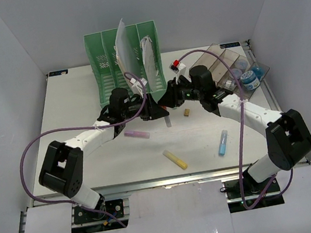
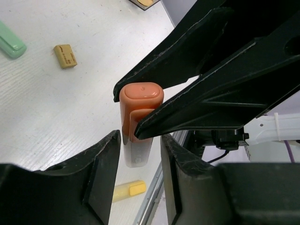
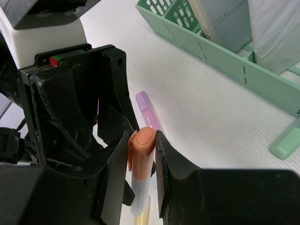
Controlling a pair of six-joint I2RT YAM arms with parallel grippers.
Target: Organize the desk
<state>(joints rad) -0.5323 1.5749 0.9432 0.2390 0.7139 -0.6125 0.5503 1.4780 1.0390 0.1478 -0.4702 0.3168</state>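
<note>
Three pens lie loose on the desk (image 1: 76, 99) in the overhead view: a purple highlighter (image 1: 136, 134) left of centre, a yellow highlighter (image 1: 175, 159) low in the middle, and a blue highlighter (image 1: 223, 142) at the lower right. Near the centre lies also a small tan eraser (image 1: 187, 112).

A fourth pen, the orange highlighter (image 2: 140, 96), is in the air above the middle of the desk, between both my grippers. My right gripper (image 3: 140, 138) is clenched on its orange cap, both fingers touching it. My left gripper (image 2: 139, 138) is released: its jaws stand on both sides of the clear barrel, with a gap on each side.

I judge this as a handover to my right side, probably toward the clear brown compartment tray (image 1: 220, 59) at the upper right, which holds already some blue things (image 1: 250, 79) (I cannot tell what they are). The green file rack (image 1: 104, 71) at the top centre holds papers (image 1: 122, 45). So the organizing looks partly done; the loose pens and the eraser are left.
</note>
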